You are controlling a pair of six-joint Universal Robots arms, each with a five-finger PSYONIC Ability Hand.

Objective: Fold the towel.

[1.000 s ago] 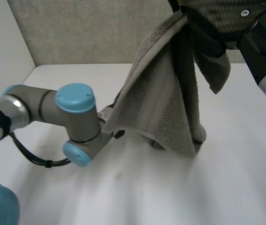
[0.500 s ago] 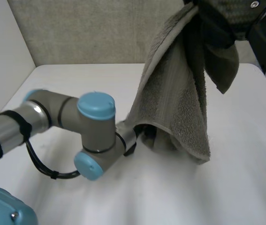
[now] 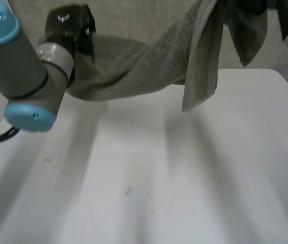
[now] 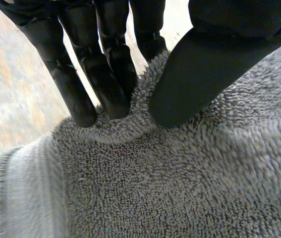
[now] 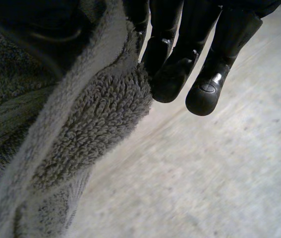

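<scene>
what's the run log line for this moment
towel: sags between hands above table | left hand: pinches towel edge | right hand: grips other end | fold: not done

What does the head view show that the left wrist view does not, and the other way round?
Head view: the table, and the towel hanging in the air above it. Left wrist view: the thumb and fingers pinching the towel's edge. Both: the towel and the left hand.
</scene>
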